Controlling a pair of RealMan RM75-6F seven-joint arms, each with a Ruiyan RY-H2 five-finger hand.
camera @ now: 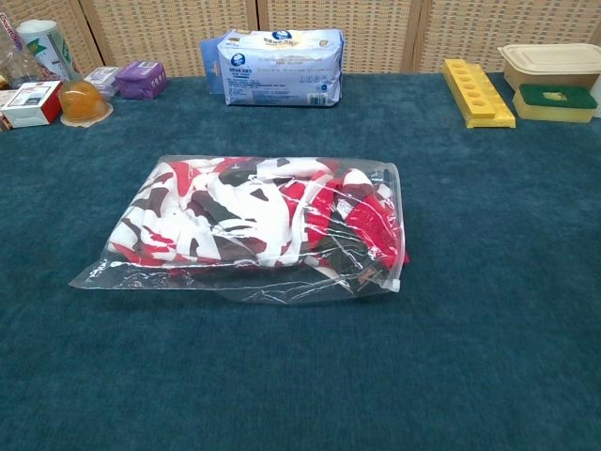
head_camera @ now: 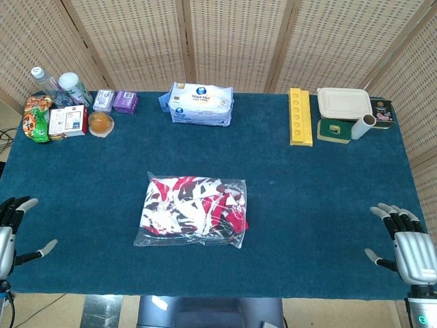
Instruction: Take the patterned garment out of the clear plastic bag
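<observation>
A clear plastic bag [head_camera: 192,212] [camera: 249,225] lies flat in the middle of the blue table, and a folded red, white and black patterned garment [head_camera: 179,205] [camera: 225,214] fills it. The bag's open edge faces right in the chest view. My left hand [head_camera: 12,232] hovers over the table's near left corner with its fingers apart, holding nothing. Over the near right corner hovers my right hand [head_camera: 407,244], also spread and empty. Both hands are far from the bag. The chest view shows neither hand.
Along the far edge stand bottles [head_camera: 58,85], snack packets [head_camera: 38,117], small boxes [head_camera: 115,101], a jelly cup [head_camera: 100,124], a blue tissue pack [head_camera: 201,104] [camera: 280,54], a yellow tray [head_camera: 300,116] [camera: 477,91] and a lidded container [head_camera: 344,104] [camera: 549,66].
</observation>
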